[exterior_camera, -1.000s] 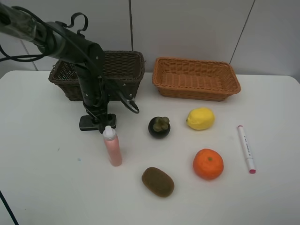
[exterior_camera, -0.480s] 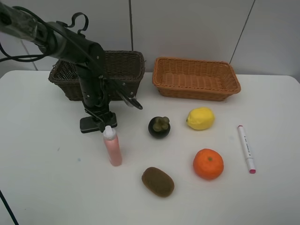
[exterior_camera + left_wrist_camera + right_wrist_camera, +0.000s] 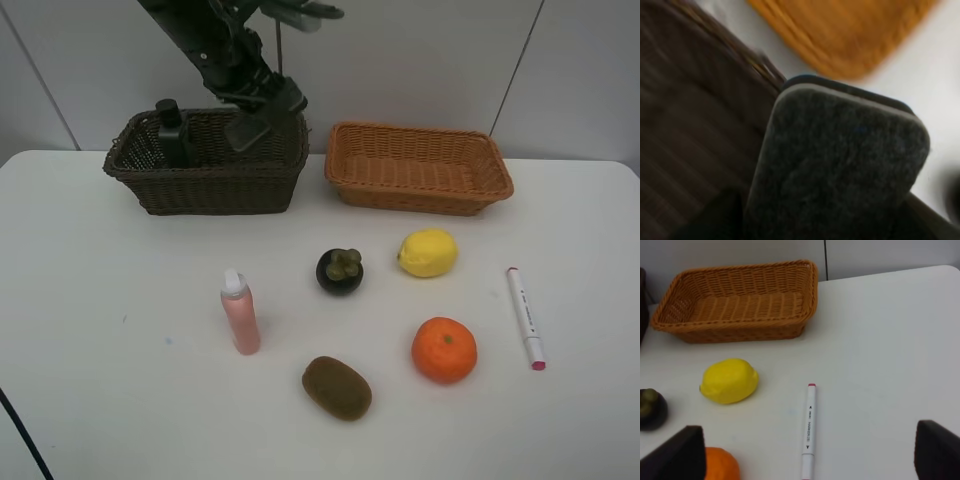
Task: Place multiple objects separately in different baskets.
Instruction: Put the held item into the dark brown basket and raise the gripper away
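Conceivably a missed drop at the dark brown basket (image 3: 210,192).
Left gripper (image 3: 258,108), closed on the black eraser block (image 3: 840,165), hangs above the basket's right end; release here might strike the rim and spill onto the counter (image 3: 100,350).

baskets (image 3: 210,190) (image 3: 420,195) 2 | fruits (image 3: 340,270) (image 3: 428,252) (image 3: 444,350) (image 3: 337,387) 4 | bottles (image 3: 241,318) (image 3: 172,130) 2 | marker (image 3: 525,317) 1 | eraser (image 3: 835,165) 1

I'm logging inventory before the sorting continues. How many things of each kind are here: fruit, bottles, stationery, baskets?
Fruit: 4 (mangosteen, lemon, orange, kiwi)
Bottles: 2 (pink bottle, dark green pump bottle)
Stationery: 2 (marker, eraser block)
Baskets: 2 (dark brown basket, tan basket)
Total: 10
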